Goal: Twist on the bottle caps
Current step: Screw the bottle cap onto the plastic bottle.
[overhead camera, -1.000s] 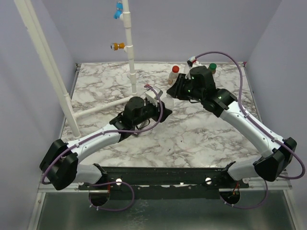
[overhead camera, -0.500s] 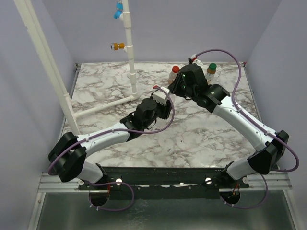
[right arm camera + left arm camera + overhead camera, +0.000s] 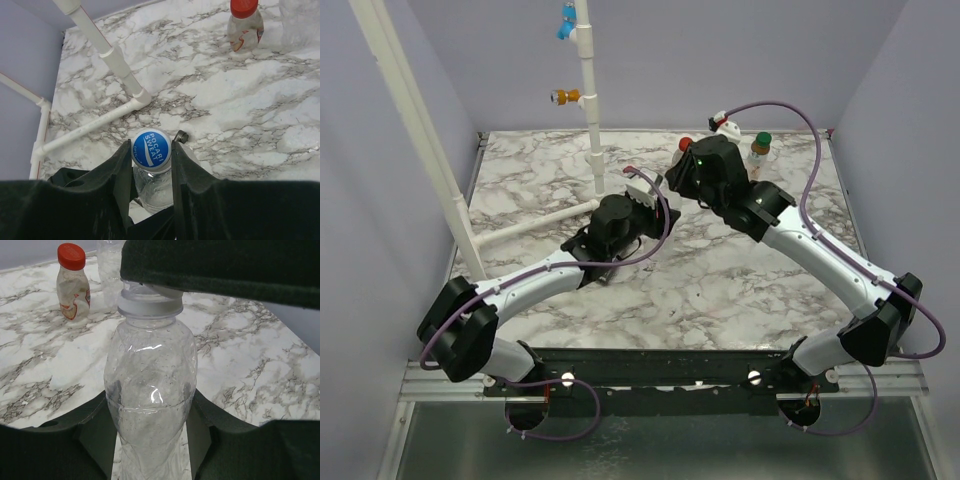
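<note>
Blue-and-white cap (image 3: 151, 148), pinched in my right end effector (image 3: 151, 156), has now met the clear bottle (image 3: 150, 385) that my left end effector (image 3: 150, 440) clamps, so I'd start threading.

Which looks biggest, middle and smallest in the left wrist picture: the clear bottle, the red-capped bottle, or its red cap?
1. The clear bottle, though it is also nearest the camera, so that helps it look big.
2. The red-capped bottle.
3. The red cap.

Open marble table (image 3: 720, 295) toward the near edge — white pipe (image 3: 592, 120) back-left, red-capped bottle (image 3: 244, 25) and green-capped bottle (image 3: 759, 152) behind
</note>
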Controlling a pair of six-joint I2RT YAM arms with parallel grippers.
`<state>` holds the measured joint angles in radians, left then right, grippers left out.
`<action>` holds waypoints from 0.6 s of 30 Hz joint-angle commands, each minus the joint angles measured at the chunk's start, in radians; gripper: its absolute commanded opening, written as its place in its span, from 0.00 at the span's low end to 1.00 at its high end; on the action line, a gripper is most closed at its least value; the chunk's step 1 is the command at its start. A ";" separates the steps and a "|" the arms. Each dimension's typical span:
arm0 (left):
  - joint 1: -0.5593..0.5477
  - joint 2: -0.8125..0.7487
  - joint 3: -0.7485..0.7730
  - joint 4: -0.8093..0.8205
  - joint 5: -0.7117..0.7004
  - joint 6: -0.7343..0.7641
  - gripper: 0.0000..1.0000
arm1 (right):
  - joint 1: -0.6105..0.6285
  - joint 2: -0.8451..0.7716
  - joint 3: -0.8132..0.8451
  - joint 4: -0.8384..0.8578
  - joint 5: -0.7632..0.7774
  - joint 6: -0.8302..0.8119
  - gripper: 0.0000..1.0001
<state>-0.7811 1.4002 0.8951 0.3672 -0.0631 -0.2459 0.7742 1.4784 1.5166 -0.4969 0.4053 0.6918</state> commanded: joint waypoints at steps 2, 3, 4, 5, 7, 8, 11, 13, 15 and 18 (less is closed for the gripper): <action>0.021 -0.060 0.017 0.191 0.102 0.042 0.00 | 0.060 0.041 0.021 -0.151 -0.163 -0.052 0.06; 0.022 -0.065 0.011 0.191 0.116 0.066 0.00 | 0.061 0.042 0.026 -0.157 -0.167 -0.054 0.06; 0.022 -0.073 0.005 0.192 0.127 0.079 0.00 | 0.059 0.041 0.027 -0.164 -0.172 -0.055 0.06; 0.022 -0.080 -0.002 0.191 0.139 0.092 0.00 | 0.059 0.042 0.033 -0.172 -0.175 -0.056 0.07; 0.021 -0.095 -0.019 0.190 0.173 0.117 0.00 | 0.060 0.045 0.052 -0.208 -0.171 -0.057 0.07; 0.021 -0.105 -0.028 0.188 0.198 0.130 0.00 | 0.059 0.043 0.062 -0.222 -0.176 -0.061 0.07; 0.019 -0.134 -0.073 0.181 0.256 0.172 0.00 | 0.059 0.046 0.108 -0.274 -0.210 -0.095 0.08; 0.015 -0.161 -0.106 0.180 0.295 0.202 0.00 | 0.059 0.059 0.144 -0.315 -0.268 -0.122 0.09; 0.013 -0.186 -0.132 0.177 0.334 0.232 0.00 | 0.059 0.073 0.174 -0.352 -0.332 -0.143 0.09; 0.006 -0.217 -0.155 0.169 0.341 0.266 0.00 | 0.059 0.077 0.187 -0.382 -0.399 -0.157 0.09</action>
<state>-0.7521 1.2469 0.7498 0.4107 0.1310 -0.0818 0.7959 1.5124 1.6894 -0.7475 0.2329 0.5762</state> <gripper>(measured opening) 0.503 0.329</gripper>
